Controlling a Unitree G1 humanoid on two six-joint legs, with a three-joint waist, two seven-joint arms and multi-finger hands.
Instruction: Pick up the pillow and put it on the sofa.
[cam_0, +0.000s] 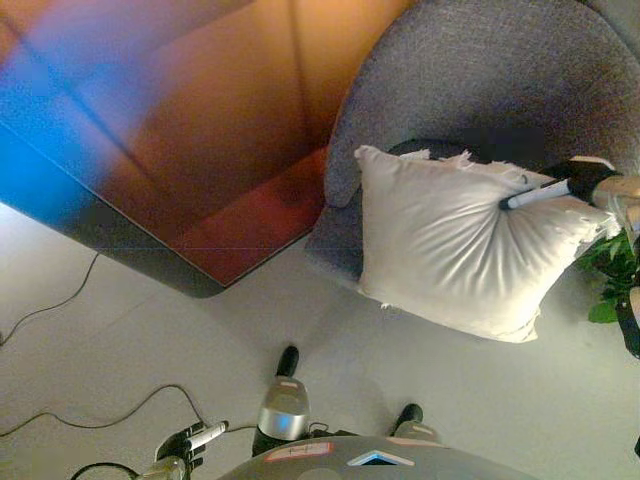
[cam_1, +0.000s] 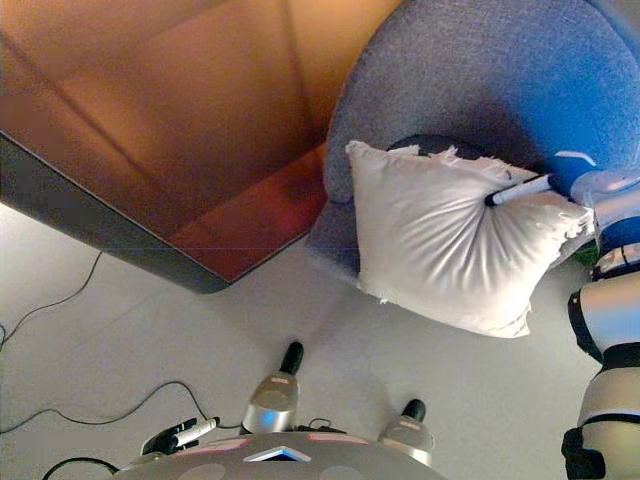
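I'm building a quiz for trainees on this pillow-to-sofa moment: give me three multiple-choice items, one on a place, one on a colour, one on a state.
1. Where is the pillow?
A. Flat on the floor by the cables
B. Held up against the front of the sofa
C. On the plant

2. What colour is the pillow?
A. White
B. Red
C. Black

3. What is the right hand doing?
A. Hanging free, away from everything
B. Resting on the floor
C. Gripping the pillow at its upper right corner

Answers:
1 B: the pillow overlaps the sofa's front edge and seat, off the floor.
2 A: its cloth is plain white against the grey sofa.
3 C: the cloth bunches and creases toward that hand, while the left hand is low at the bottom edge, holding nothing.
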